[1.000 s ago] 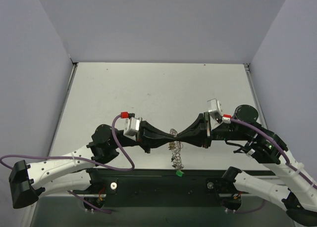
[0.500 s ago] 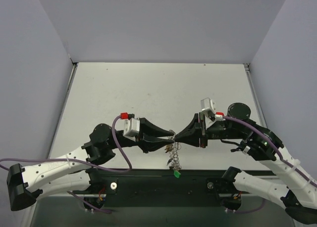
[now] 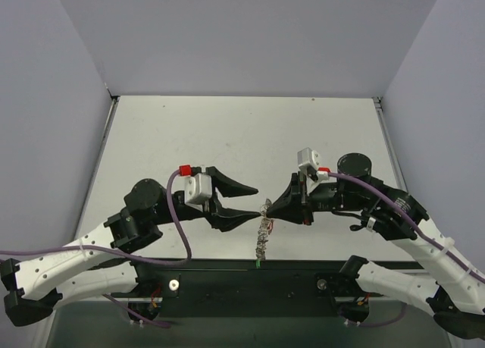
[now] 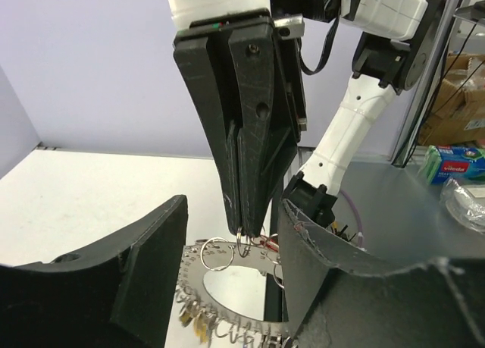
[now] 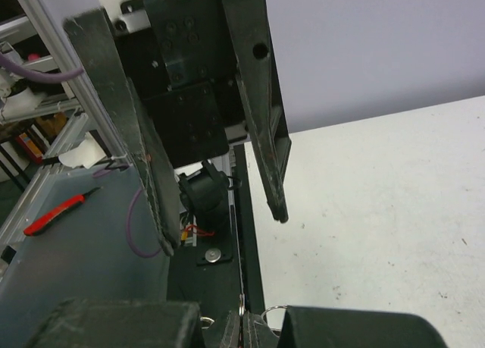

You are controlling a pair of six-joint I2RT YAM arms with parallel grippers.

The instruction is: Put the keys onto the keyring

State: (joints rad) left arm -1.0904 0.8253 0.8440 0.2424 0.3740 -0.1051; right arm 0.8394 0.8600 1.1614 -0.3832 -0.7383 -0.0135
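Keyring in R gripper, keys (prob.) dangling

- Left arm: runs from the near left corner, elbow joint raised, forearm directed inward toward the centre line.
- Left hand: jaws parted. In the overhead view one finger sits farther from the base than the other.
- Right arm: mirrors the left from the near right, forearm directed inward.
- Right hand: fingers pressed together, tips pinching a small loop on the rim of the keyring.
- Relation: the hands face each other tip to tip. In the left wrist view, the right hand's tips stand between the left hand's spread fingers.
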